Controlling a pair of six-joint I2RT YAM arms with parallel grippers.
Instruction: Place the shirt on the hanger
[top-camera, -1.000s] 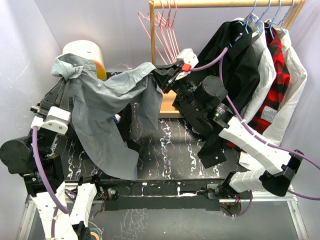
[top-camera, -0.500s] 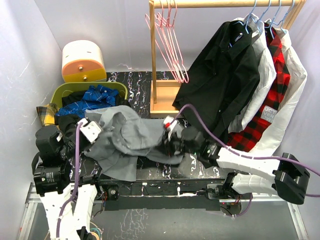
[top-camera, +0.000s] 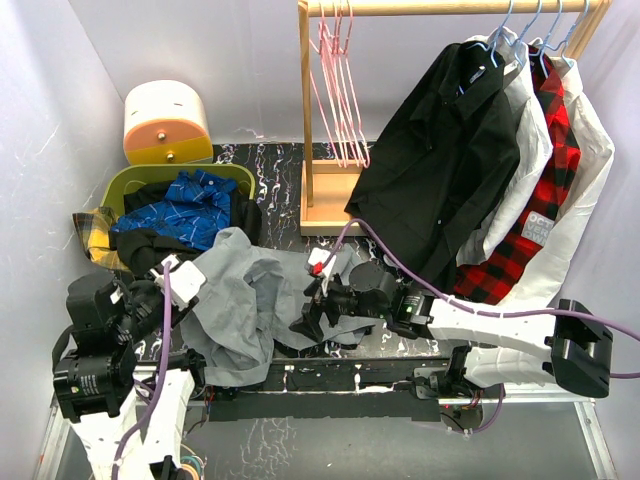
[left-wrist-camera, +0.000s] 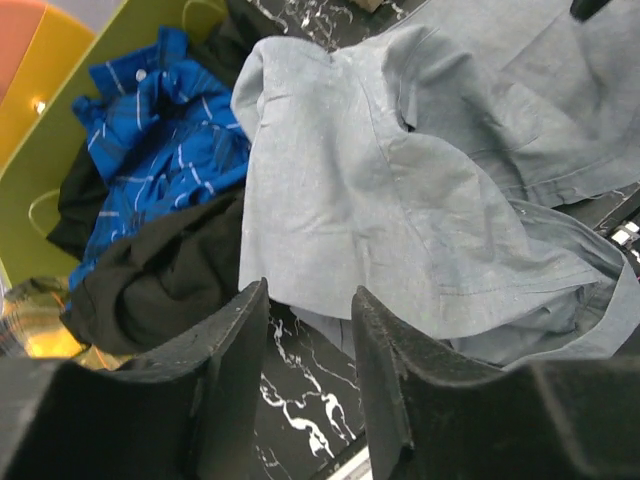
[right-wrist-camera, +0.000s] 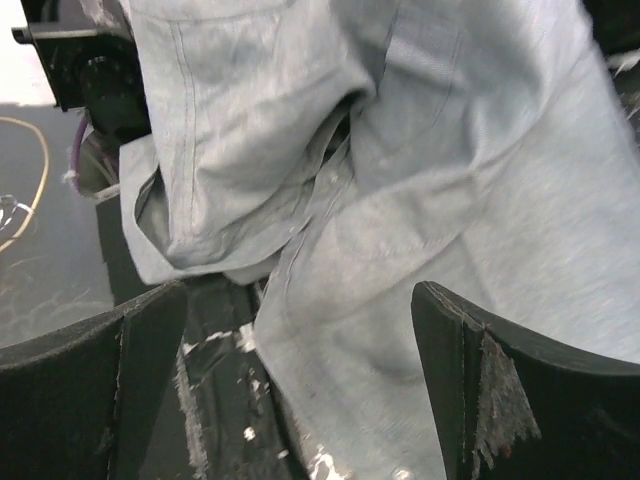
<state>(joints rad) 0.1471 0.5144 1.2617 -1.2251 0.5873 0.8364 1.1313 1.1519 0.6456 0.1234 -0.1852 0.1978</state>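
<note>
The grey shirt (top-camera: 240, 300) lies crumpled on the black marbled table, between the two arms. In the left wrist view the shirt (left-wrist-camera: 400, 190) is spread just beyond the open left gripper (left-wrist-camera: 308, 330), and only bare table shows between its fingers. In the top view the left gripper (top-camera: 187, 288) hovers at the shirt's left edge. The right gripper (top-camera: 303, 310) hovers over the shirt's right side. In the right wrist view the right gripper (right-wrist-camera: 300, 340) stands wide open above the shirt (right-wrist-camera: 420, 200), holding nothing. Several pink hangers (top-camera: 335, 85) hang on the wooden rail, away from both grippers.
A yellow-green basket (top-camera: 128, 180) at the left holds a bright blue garment (top-camera: 185, 205) and dark clothes. A cream and orange round box (top-camera: 165, 120) stands behind it. A black shirt (top-camera: 440, 150), a white one and a red plaid one hang at the right. The rack's wooden base (top-camera: 325, 215) lies behind the shirt.
A second ago both grippers held the shirt stretched up near the hangers. Both arms have come down towards the table and let go, and the shirt now lies in a heap.
</note>
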